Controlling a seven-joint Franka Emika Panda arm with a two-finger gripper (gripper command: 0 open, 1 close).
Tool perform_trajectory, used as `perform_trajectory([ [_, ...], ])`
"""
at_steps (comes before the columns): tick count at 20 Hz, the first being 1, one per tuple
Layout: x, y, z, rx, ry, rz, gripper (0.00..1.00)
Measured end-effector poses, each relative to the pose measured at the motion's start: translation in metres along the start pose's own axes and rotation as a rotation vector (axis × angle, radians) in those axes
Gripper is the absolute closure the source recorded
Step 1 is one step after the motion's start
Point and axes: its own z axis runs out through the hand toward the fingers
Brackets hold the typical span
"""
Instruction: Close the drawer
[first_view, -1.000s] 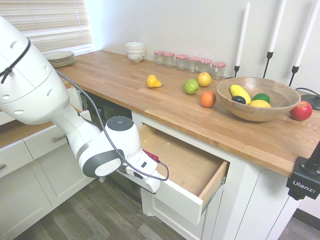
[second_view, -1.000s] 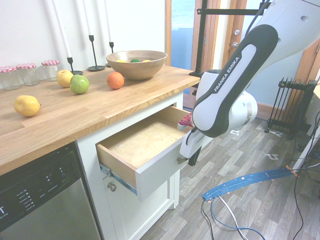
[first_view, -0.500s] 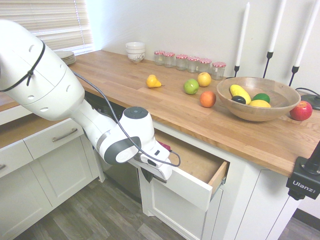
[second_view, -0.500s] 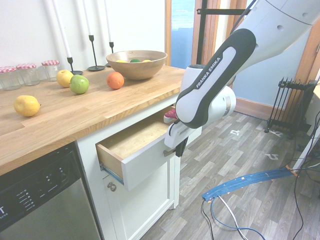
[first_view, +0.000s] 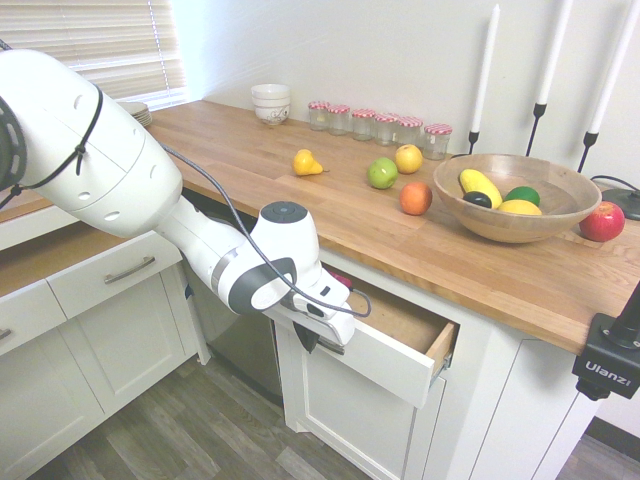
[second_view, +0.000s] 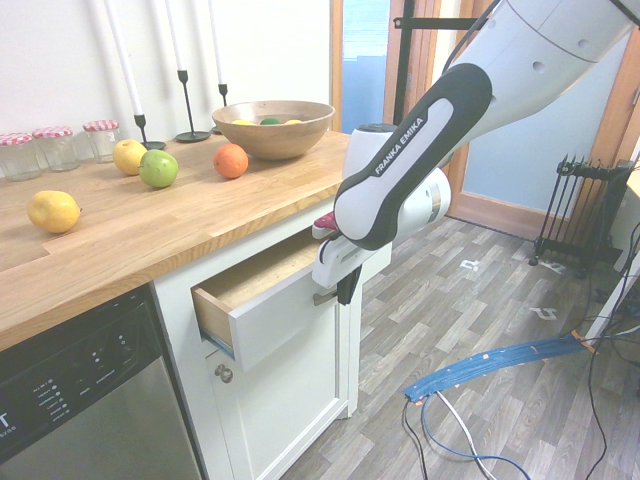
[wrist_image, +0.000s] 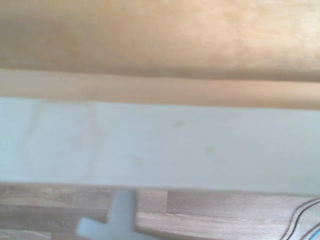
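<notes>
The drawer stands partly out from under the wooden countertop, with only a narrow strip of its light wooden inside showing. My gripper is shut and presses against the white front near its left end. In the second exterior view the gripper hangs with dark fingers together right beside the slim metal handle on the drawer front. The wrist view shows the white top edge of the drawer front with wood beyond it.
Fruit, a wooden bowl, jars and candlesticks sit on the countertop. A dishwasher stands beside the drawer. White cabinets lie to the left. Cables run over the floor.
The arm has moved toward the cabinet and pushed the drawer inward. The opening has shrunk from wide to a narrow strip. The gripper stayed shut.
</notes>
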Motion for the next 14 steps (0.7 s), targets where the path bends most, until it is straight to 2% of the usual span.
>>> perform_trajectory([
  [14,0.038,-0.034,0.007,0.003,0.004,0.027,1.00],
])
